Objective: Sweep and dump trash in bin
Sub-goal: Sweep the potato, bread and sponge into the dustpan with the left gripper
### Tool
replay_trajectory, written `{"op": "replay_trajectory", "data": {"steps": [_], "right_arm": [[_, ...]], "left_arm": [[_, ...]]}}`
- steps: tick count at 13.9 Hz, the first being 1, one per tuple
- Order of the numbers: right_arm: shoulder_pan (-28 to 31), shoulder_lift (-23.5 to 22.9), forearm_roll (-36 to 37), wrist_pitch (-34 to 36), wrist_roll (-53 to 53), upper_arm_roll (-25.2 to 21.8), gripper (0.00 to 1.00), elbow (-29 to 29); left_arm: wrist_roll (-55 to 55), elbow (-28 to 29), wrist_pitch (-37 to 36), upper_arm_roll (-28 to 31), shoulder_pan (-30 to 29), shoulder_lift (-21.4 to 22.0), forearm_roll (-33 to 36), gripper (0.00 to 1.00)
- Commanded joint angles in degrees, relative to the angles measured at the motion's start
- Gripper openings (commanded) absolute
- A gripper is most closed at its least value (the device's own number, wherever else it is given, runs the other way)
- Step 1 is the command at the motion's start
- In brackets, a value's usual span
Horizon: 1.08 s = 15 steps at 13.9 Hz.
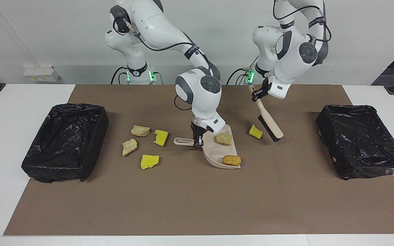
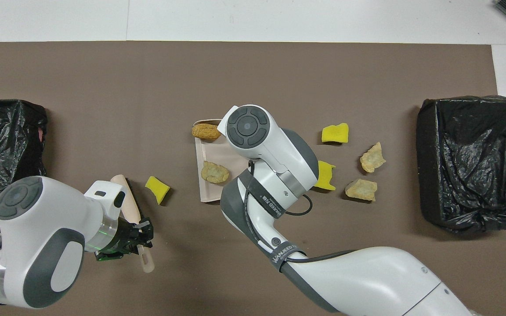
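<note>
Facing view shows the left gripper [image 1: 259, 94] pinching the brush [image 1: 268, 124] handle, the right gripper [image 1: 197, 140] clamped on the dustpan [image 1: 217, 155] handle. Trash [image 1: 255, 132] looks light and soft — two pieces in the pan, five on the mat — better swept than pinched.

three bright yellow sponge chunks [image 1: 161, 137] [image 1: 149, 161] [image 1: 255, 131], three pale tan bread-like lumps [image 1: 140, 131] [image 1: 129, 147] [image 1: 223, 138], one orange-brown crusty nugget [image 1: 231, 160], one beige plastic dustpan [image 1: 214, 157], one beige-handled black-bristled brush [image 1: 268, 121], two black-lined rectangular bins [image 1: 67, 141] [image 1: 361, 140].
</note>
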<state>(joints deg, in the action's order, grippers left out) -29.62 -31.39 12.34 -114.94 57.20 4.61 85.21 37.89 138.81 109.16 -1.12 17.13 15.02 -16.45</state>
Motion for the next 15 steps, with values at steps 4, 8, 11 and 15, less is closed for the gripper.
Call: {"op": "replay_trajectory", "data": {"steps": [4,8,11,15], "right_arm": [[0.09,-0.25,0.49,-1.08,2.39,0.49,0.00,0.66],[0.18,-0.25,0.49,-0.99,2.39,0.49,0.00,0.66],[0.09,-0.25,0.49,-0.99,2.39,0.49,0.00,0.57],[0.18,-0.25,0.49,-0.99,2.39,0.49,0.00,0.57]], "left_arm": [[-1.66,1.73,13.69,-0.37,8.26,-3.32,0.28,0.00],[-7.47,-4.41,15.64,-0.37,11.26,-9.83,-2.97,0.00],[-11.06,-8.11,15.91,-0.64,12.57,-12.03,-6.48,0.00],[-15.11,-9.88,16.96,-0.46,13.02,-12.39,-10.62,0.00]]}}
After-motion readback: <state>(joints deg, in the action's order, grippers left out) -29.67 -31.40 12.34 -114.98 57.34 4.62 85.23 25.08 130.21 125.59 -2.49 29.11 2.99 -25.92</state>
